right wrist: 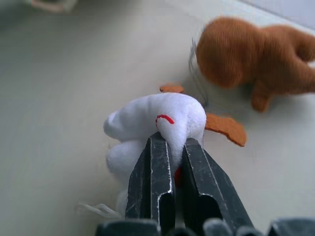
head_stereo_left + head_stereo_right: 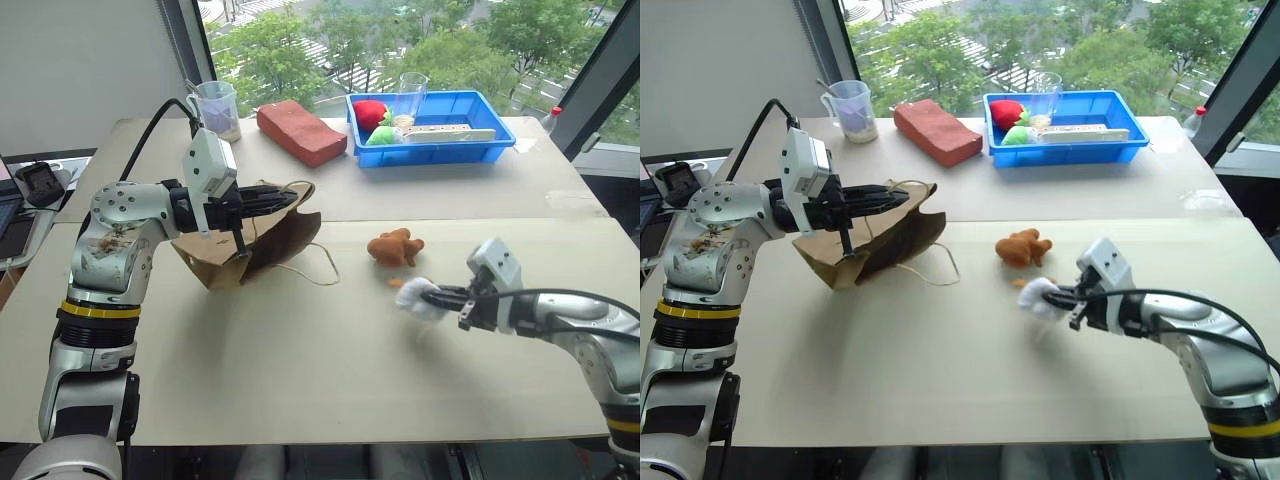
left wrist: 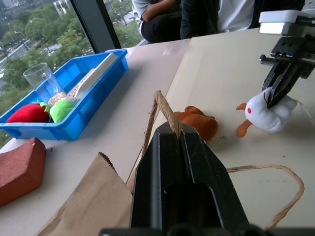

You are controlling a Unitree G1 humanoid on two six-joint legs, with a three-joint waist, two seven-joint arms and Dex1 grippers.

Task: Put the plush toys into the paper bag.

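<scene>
The tan paper bag [image 2: 262, 240] lies slumped on the table's left half, mouth toward the middle. My left gripper [image 2: 287, 198] is shut on its cord handle [image 3: 165, 110] and holds the upper edge up. The second handle [image 2: 318, 268] trails on the table. The orange-brown plush toy [image 2: 394, 247] lies on the table right of the bag. Just in front of it is the white plush toy [image 2: 418, 297] with tan ears, pinched from behind by my shut right gripper [image 1: 171, 142] close to the tabletop.
At the back stand a blue tray [image 2: 500, 150] with red and green soft toys and a glass, a reddish-brown block [image 2: 300, 130] and a measuring cup [image 2: 217, 108]. A seated person [image 3: 197, 14] is past the table's right side.
</scene>
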